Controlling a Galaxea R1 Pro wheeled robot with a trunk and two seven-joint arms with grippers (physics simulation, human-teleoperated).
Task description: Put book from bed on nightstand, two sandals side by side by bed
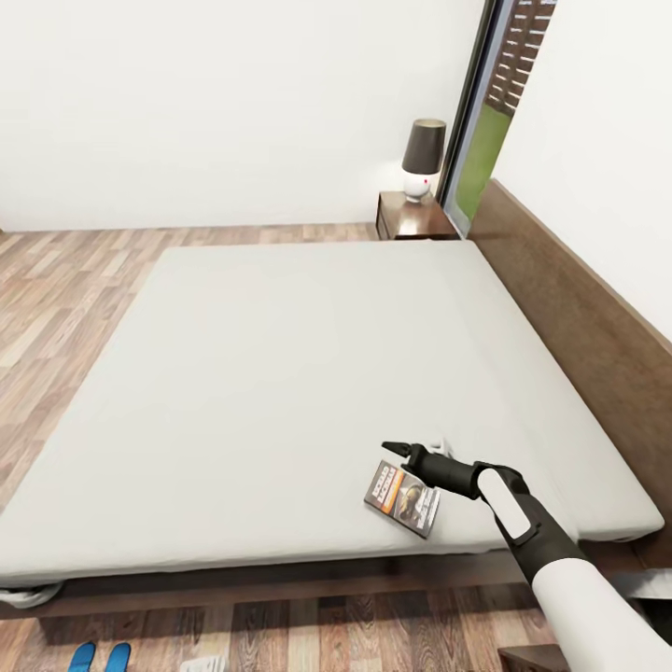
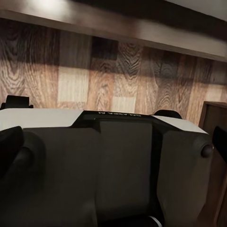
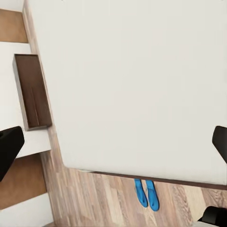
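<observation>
Right gripper: the black two-fingered right gripper [image 1: 399, 451] hangs over the near corner of the bed, fingers spread wide, holding nothing.
Book: the small dark paperback book with an orange band [image 1: 402, 497] lies flat on the mattress just below and beside the gripper, apart from its fingertips.
Bed: the large low bed with light-grey mattress and dark brown wood frame [image 1: 271, 373] spreads beneath and beyond the gripper.
Nightstand: the low dark brown wooden nightstand [image 1: 411, 219], bearing a dark-shaded lamp [image 1: 423, 159], stands far beyond the gripper, by the headboard.
Sandals: the two bright blue flip-flop sandals [image 3: 145, 193] lie side by side on the wood-plank floor [image 1: 56, 299], off the bed's near long side, well apart from the gripper.
Left gripper: cannot tell its state; its wrist view shows a grey and black part of the robot's body [image 2: 109, 161] before the floor.
</observation>
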